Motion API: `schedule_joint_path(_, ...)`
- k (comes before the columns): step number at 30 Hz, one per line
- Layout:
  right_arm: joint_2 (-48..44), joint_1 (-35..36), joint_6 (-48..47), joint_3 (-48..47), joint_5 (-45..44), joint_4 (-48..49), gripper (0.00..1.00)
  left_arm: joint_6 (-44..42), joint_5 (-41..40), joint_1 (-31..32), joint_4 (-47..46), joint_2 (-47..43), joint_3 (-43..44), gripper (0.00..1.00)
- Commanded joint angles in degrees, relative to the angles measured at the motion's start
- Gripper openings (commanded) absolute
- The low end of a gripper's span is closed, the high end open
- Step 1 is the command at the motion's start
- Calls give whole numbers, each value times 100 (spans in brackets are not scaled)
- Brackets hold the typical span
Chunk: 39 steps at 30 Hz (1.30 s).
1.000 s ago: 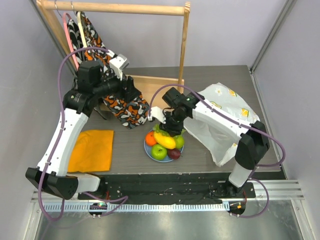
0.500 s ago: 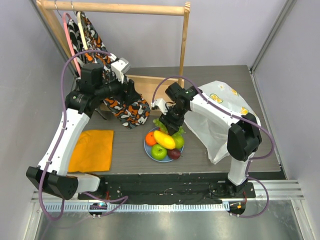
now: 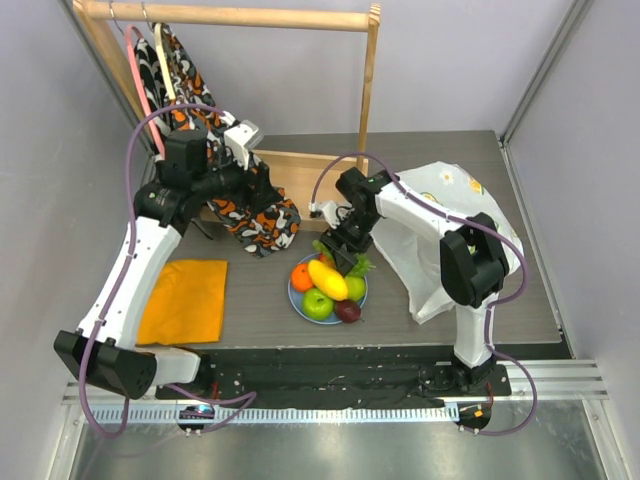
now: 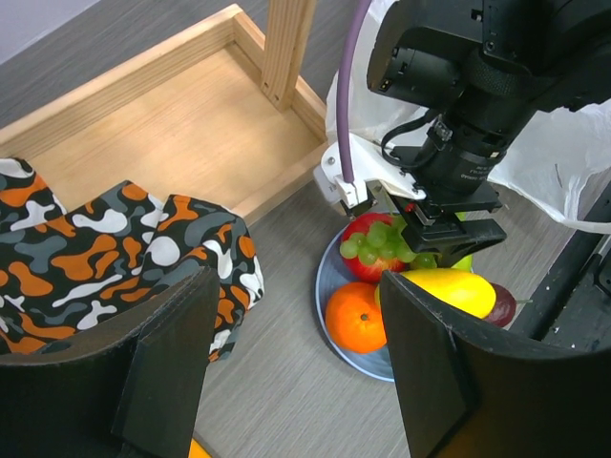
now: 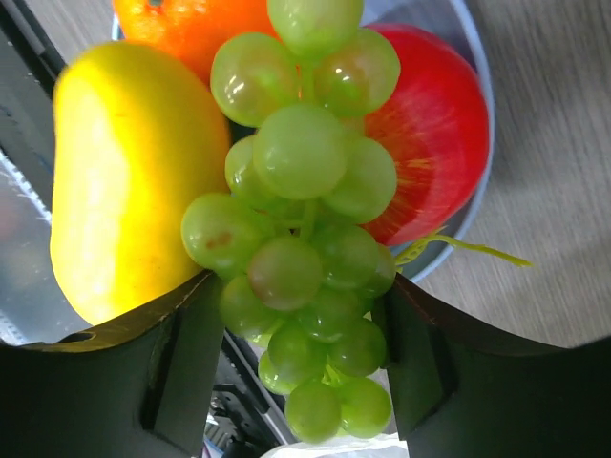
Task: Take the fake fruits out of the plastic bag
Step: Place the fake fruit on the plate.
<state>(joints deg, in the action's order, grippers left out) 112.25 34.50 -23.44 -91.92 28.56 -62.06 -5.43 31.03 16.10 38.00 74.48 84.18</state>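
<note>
On the light-blue plate (image 3: 292,297) lie an orange (image 3: 301,276), a yellow mango (image 3: 329,279), a green apple (image 3: 318,303), a dark plum (image 3: 348,311) and a red apple (image 5: 434,143). The green grape bunch (image 5: 305,239) rests on the mango (image 5: 129,172) and the red apple. My right gripper (image 5: 301,372) is open, its fingers close on both sides of the bunch. The white plastic bag (image 3: 440,240) lies crumpled to the right of the plate. Raised at the left, my left gripper (image 4: 296,372) stands open and empty above the table, left of the plate (image 4: 329,277).
A folded orange cloth (image 3: 183,300) lies at the near left. A camouflage-patterned garment (image 3: 250,225) hangs from a wooden rack (image 3: 370,80) down onto its wooden base (image 3: 300,175), behind the plate.
My right gripper has come down a little and turned over the plate and its jaws have spread apart around the grape bunch. The bag has shifted a little. The left arm has barely moved.
</note>
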Motion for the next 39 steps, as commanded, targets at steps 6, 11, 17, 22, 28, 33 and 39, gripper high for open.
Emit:
schedule_joint_path(6, -256, -31, 156, -388, 247, -148, 55, -28, 53, -19, -179, 233, 195, 72)
schedule_joint_path(11, -388, -49, 138, -318, 290, -166, 50, 16, 79, -19, -214, 313, 248, 72)
schedule_joint_path(17, -282, -57, 243, -283, 256, -61, 57, 42, 88, -28, -240, 357, 257, 72)
schedule_joint_path(22, -194, -101, 244, -265, -34, -25, 67, 33, 70, -19, -231, 374, 274, 72)
schedule_joint_path(28, -282, -216, 217, -292, 80, -87, 72, 16, 53, -19, -231, 366, 257, 72)
schedule_joint_path(33, -361, -251, 182, -204, 1, -104, 75, 7, 61, -28, -240, 392, 283, 72)
schedule_joint_path(39, -378, -347, 86, -378, 185, -218, 94, -2, 61, -28, -240, 410, 283, 72)
